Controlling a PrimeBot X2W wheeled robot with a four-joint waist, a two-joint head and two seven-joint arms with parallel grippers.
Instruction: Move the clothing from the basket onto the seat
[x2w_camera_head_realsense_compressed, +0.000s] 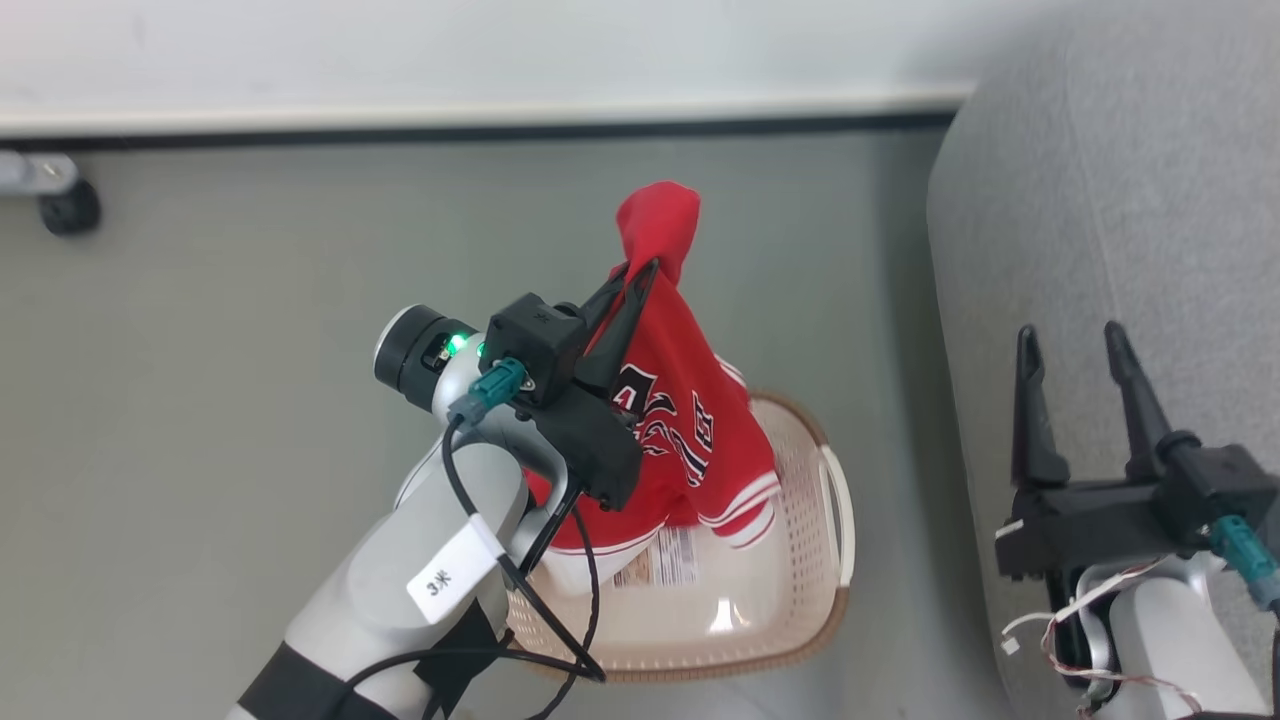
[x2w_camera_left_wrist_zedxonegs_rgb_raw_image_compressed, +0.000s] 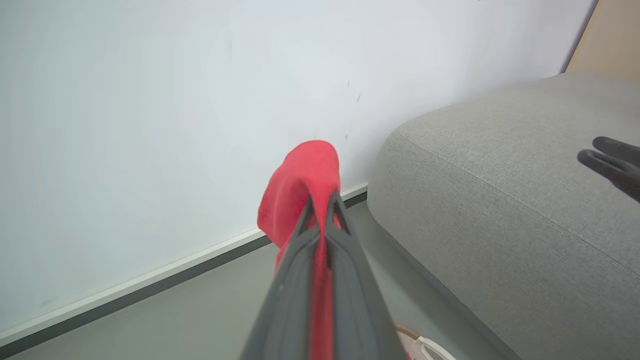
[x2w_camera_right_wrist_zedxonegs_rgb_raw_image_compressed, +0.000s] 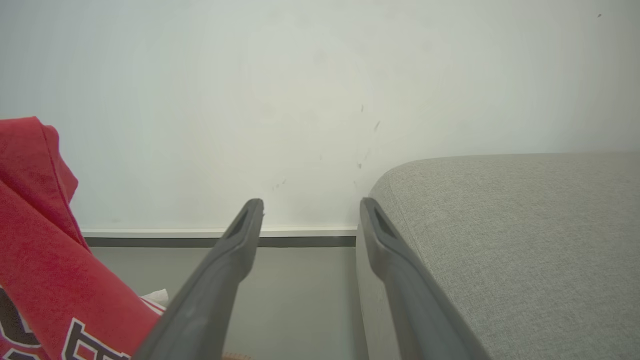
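Left gripper (x2w_camera_head_realsense_compressed: 645, 272) pinches one fold of the red jersey (x2w_camera_head_realsense_compressed: 690, 420), hem low over the basket (x2w_camera_head_realsense_compressed: 800, 620), right gripper (x2w_camera_head_realsense_compressed: 1068, 335) wide and empty; swinging to the seat (x2w_camera_head_realsense_compressed: 1100, 200) at 3 o'clock could shake it loose.

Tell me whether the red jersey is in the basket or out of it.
The jersey hangs lifted from the shut left pincer over the basket; cannot tell whether its striped hem clears the rim.

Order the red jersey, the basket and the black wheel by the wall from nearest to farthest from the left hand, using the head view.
1. The red jersey: pinched in the left hand.
2. The basket: below the hand, lower right.
3. The black wheel: far left, by the wall.
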